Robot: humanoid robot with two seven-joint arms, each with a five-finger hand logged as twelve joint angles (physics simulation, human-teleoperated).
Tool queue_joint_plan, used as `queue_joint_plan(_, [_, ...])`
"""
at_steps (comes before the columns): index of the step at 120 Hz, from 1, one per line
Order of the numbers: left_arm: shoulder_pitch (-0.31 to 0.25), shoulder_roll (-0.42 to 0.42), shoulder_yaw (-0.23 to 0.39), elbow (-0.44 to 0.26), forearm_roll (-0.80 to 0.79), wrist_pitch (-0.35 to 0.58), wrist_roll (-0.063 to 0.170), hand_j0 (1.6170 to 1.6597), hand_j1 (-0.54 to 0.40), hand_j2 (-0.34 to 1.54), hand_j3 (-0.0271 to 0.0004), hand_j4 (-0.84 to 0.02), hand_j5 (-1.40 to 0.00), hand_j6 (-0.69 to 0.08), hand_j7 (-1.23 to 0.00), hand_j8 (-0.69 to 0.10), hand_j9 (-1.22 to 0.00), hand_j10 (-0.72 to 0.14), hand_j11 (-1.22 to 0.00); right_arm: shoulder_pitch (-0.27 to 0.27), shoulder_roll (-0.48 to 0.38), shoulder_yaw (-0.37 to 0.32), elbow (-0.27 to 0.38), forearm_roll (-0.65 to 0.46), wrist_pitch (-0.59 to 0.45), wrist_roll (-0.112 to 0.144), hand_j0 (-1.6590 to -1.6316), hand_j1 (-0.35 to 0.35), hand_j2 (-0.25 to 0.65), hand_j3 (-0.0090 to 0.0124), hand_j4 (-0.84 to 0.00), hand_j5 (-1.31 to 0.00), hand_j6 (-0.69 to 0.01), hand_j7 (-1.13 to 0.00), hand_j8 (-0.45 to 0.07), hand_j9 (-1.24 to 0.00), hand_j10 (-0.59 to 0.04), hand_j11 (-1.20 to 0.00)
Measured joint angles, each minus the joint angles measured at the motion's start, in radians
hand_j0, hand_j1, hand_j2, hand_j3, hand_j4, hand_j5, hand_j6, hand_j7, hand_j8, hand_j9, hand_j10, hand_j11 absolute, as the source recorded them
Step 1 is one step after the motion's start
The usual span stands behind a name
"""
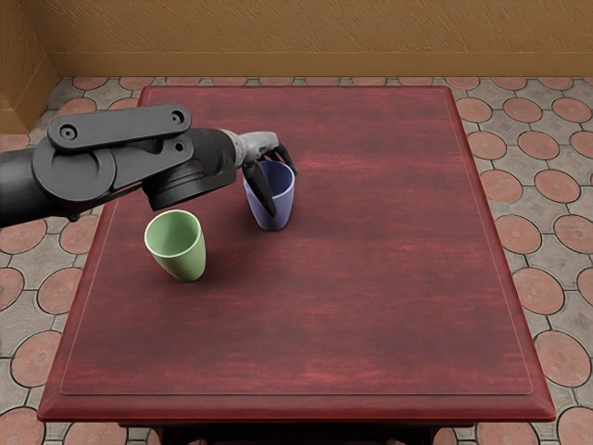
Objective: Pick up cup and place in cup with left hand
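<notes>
My left hand [272, 176] reaches in from the left at the blue cup [281, 206]. One dark finger lies down the cup's near left side and others curve around its far right rim, so the hand is closed around it. The blue cup is upright; whether its base touches the table cannot be told. The green cup [182, 258] stands upright and open-topped on the table, nearer the front and to the left of the blue one, below the left forearm in the picture.
The dark red wooden table [371, 306] carries both cups. Its left edge runs beneath the left arm. Behind the table are a tiled floor and a tan wall.
</notes>
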Motion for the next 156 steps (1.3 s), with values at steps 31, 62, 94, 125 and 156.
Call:
queue_joint_plan(31, [-0.051, 0.01, -0.005, -0.002, -0.022, -0.021, -0.002, 1.6522, -0.173, 0.16, 0.0, -0.462, -0.66, -0.253, -0.66, -0.182, -0.66, -0.285, -0.66, 0.0, 0.0, 0.0, 0.0, 0.0, 0.0, 0.0, -1.6581, -0.349, 0.0, 0.0, -0.001, 0.0, -0.001, 0.0, -0.001, 0.0, 0.0, 0.0])
queue_joint_plan(62, [-0.073, 0.115, -0.08, -0.009, -0.057, -0.126, -0.002, 1.6533, -0.176, 0.15, 0.0, -0.469, -0.66, -0.248, -0.67, -0.18, -0.67, -0.306, -0.66, 0.0, 0.0, 0.0, 0.0, 0.0, 0.0, 0.0, -1.6581, -0.349, 0.0, 0.0, -0.001, 0.0, -0.001, 0.0, -0.001, 0.0, 0.0, 0.0])
queue_joint_plan(94, [-0.113, 0.255, -0.141, -0.133, -0.105, -0.196, -0.002, 1.6542, -0.142, 0.13, 0.0, -0.492, -0.67, -0.266, -0.68, -0.201, -0.68, -0.328, -0.65, 0.0, 0.0, 0.0, 0.0, 0.0, 0.0, 0.0, -1.6581, -0.349, 0.0, 0.0, 0.0, 0.0, -0.001, 0.0, 0.0, 0.0, 0.0, 0.0])
queue_joint_plan(125, [-0.142, 0.382, -0.146, -0.26, -0.112, -0.234, -0.001, 1.6557, -0.122, 0.08, 0.0, -0.48, -0.65, -0.289, -0.65, -0.222, -0.65, -0.32, -0.62, 0.0, 0.0, 0.0, 0.0, 0.0, 0.0, 0.0, -1.6581, -0.349, 0.0, 0.0, 0.0, 0.0, 0.0, 0.0, 0.0, 0.0, 0.0, 0.0])
queue_joint_plan(156, [-0.161, 0.475, -0.158, -0.291, -0.124, -0.316, -0.002, 1.6554, -0.119, 0.12, 0.0, -0.461, -0.65, -0.332, -0.65, -0.256, -0.64, -0.348, -0.63, 0.0, 0.0, 0.0, 0.0, 0.0, 0.0, 0.0, -1.6581, -0.349, 0.0, 0.0, 0.0, 0.0, -0.001, 0.0, 0.0, 0.0, 0.0, 0.0])
